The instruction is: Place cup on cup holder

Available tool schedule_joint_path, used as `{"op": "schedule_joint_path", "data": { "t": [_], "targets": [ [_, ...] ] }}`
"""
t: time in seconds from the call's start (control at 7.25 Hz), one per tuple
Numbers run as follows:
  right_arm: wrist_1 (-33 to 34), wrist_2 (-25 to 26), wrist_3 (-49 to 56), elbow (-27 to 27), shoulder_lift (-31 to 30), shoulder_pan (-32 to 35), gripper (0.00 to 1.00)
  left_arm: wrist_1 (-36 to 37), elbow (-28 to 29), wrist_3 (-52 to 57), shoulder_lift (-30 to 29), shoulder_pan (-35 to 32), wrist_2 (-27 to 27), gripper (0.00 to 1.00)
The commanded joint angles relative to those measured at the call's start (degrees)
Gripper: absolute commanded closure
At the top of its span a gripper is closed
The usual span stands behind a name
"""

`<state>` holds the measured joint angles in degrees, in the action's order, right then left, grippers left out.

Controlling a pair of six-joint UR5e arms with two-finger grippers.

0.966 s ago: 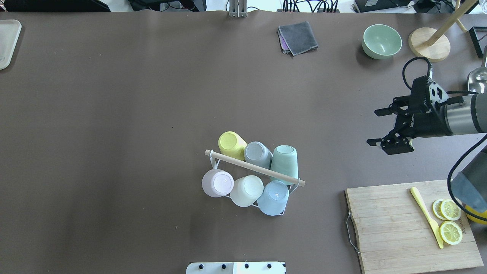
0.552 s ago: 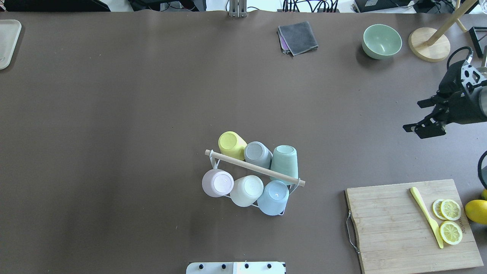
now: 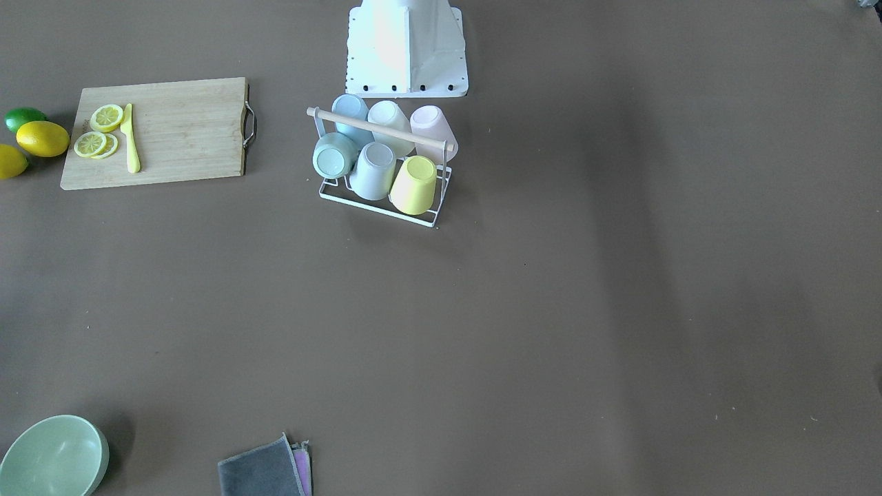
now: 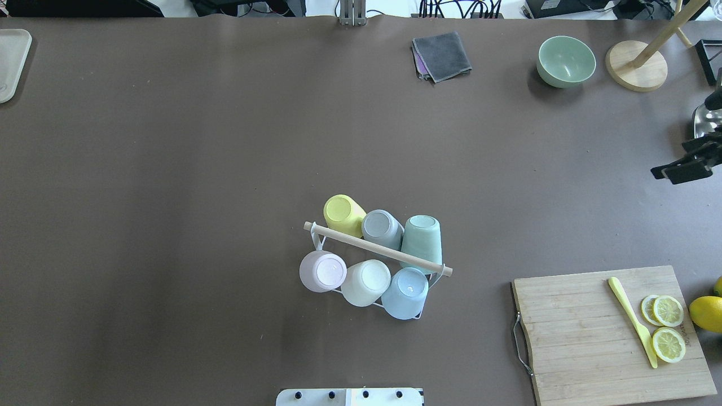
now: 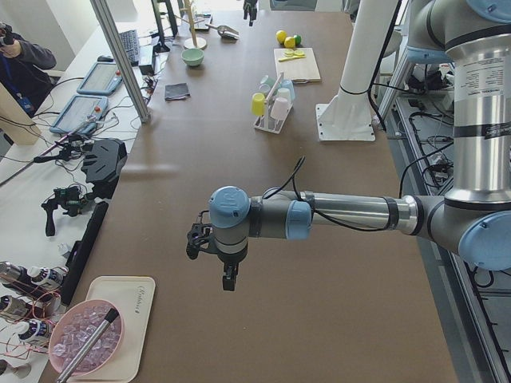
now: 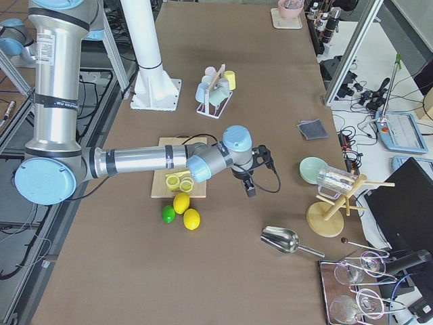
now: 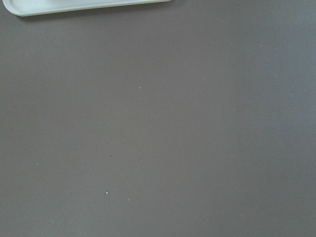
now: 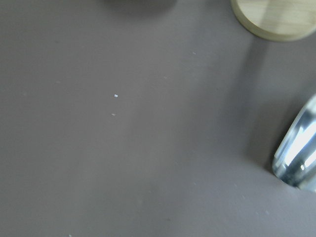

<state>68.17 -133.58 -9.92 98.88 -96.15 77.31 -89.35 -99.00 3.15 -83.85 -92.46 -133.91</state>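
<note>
White wire cup holder (image 4: 378, 248) near the cutting board (image 4: 581, 332) has six cups (image 4: 337, 210) on it, so looks done imo; right gripper (image 4: 677, 159) hangs spread and empty beyond that board, left gripper (image 5: 226, 275) can't say.

Right gripper (image 4: 674, 160) cut by edge

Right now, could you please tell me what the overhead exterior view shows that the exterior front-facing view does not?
Only the overhead shows the right gripper at the right edge, the round wooden stand base and a pale tray. Only the front-facing view shows the green lime. Both show the cup holder with six inverted cups, the cutting board, the green bowl and the grey cloth.
</note>
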Motion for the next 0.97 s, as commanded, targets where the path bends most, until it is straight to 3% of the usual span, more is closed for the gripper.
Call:
{"op": "schedule_joint_path", "data": {
  "t": [0.0,0.14,0.41,0.83],
  "targets": [
    [13.4,-5.4,0.6,-4.9,0.0,8.3,0.0,0.0,0.1,0.0,0.0,0.0,0.1,0.01],
    [16.4,-5.5,4.1,-7.2,0.1,11.2,0.0,0.0,0.2,-0.1,0.0,0.0,0.0,0.01],
    [32.0,-6.1,7.4,-8.0,3.0,13.0,0.0,0.0,0.2,-0.2,0.0,0.0,0.0,0.02],
    [35.2,-4.4,13.5,-9.8,7.4,12.4,0.0,-0.1,0.6,-0.1,-0.1,0.0,0.1,0.02]
  ]
}}
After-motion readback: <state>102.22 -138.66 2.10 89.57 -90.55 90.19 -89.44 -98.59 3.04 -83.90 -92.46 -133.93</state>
